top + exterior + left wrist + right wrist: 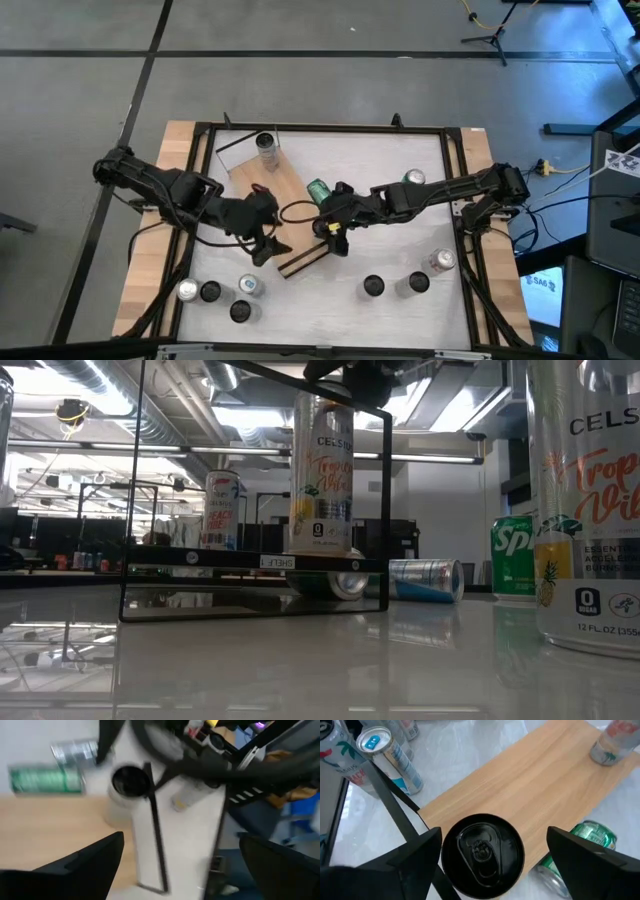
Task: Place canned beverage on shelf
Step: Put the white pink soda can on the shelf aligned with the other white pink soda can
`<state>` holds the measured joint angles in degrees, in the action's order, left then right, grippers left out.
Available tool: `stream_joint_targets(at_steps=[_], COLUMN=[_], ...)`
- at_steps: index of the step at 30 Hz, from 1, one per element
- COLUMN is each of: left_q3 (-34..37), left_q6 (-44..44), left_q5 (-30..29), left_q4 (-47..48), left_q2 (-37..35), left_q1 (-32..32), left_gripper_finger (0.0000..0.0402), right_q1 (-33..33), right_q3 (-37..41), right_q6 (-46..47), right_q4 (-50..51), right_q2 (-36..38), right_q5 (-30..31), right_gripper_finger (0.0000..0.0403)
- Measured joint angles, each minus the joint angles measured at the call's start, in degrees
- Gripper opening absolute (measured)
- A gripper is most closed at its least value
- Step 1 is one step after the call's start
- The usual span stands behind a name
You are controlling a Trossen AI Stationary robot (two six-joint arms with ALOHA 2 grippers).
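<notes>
At the near end of the shelf, by its dark edge frame, a black-topped can stands upright, seen in the low view as a tall pale can on the board. The right gripper is directly over it. Its two fingers are spread and reach down on either side of the can. One finger is close against the can's side, and a strip of bare wood shows between the can and the other finger, so the fingers bracket the can rather than clamp it. There is one shelf, a long light-wood board lying aslant near the middle of the white table. I count twelve cans. Besides the one between the fingers, one pale can stands at the shelf's far end. One green can lies on its side on the table, just beside the shelf's long edge and near the right gripper, and a silver-blue can lies on its side near it. One silver-topped can sits beside the right arm farther back. Three cans stand along the table's front right, and four cans are clustered at the front left. The left gripper hovers just beside the shelf's near end, close to the right gripper. Its fingers are spread wide with nothing between them.
</notes>
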<state>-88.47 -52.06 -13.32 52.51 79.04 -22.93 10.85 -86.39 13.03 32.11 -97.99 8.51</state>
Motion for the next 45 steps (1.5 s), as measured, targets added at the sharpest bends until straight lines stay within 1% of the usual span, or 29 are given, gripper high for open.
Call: stream_joint_targets(at_steps=[6,12,16,20,23,25,29,32,35,45], left_q3=[0.00,0.00,0.00,0.00,0.02,0.02,0.02,0.04,0.04,0.09], left_q6=[-21.69,-44.32,-57.94,-67.60,-72.42,-76.19,-83.03,-86.55,-87.74,-86.76], left_q5=[5.57,9.95,10.90,11.15,11.43,12.68,18.13,22.57,24.18,24.41], left_q4=[2.07,1.97,1.95,1.95,1.95,1.93,2.10,2.13,2.28,2.34], left_q2=[0.00,0.00,0.00,0.13,0.45,0.70,2.46,4.41,6.91,13.72], left_q1=[-3.10,-6.15,-8.22,-10.29,-11.89,-12.94,-15.34,-16.68,-17.78,-19.17], left_gripper_finger=[0.0386,0.0386,0.0386,0.0386,0.0386,0.0386,0.0386,0.0386,0.0386,0.0386], right_q1=[0.00,0.00,0.00,0.00,0.00,0.00,0.00,0.00,0.00,0.00], right_q3=[0.00,0.00,0.00,0.00,0.00,0.00,0.00,0.00,0.00,0.00], right_q6=[-7.67,-14.07,-16.32,-16.43,-16.46,-16.46,-16.45,-16.42,-16.38,-16.36], right_q4=[-1.95,-3.66,-3.58,-3.52,-3.56,-3.51,-3.54,-3.54,-3.52,-3.51], right_q2=[0.75,1.27,1.28,1.28,1.28,1.28,1.28,1.28,1.28,1.26], right_q5=[0.07,0.07,0.06,-0.51,-0.52,-0.52,-0.55,-0.55,-0.55,-0.55], right_gripper_finger=[0.0353,0.0354,0.0353,0.0353,0.0353,0.0353,0.0353,0.0353,0.0353,0.0353])
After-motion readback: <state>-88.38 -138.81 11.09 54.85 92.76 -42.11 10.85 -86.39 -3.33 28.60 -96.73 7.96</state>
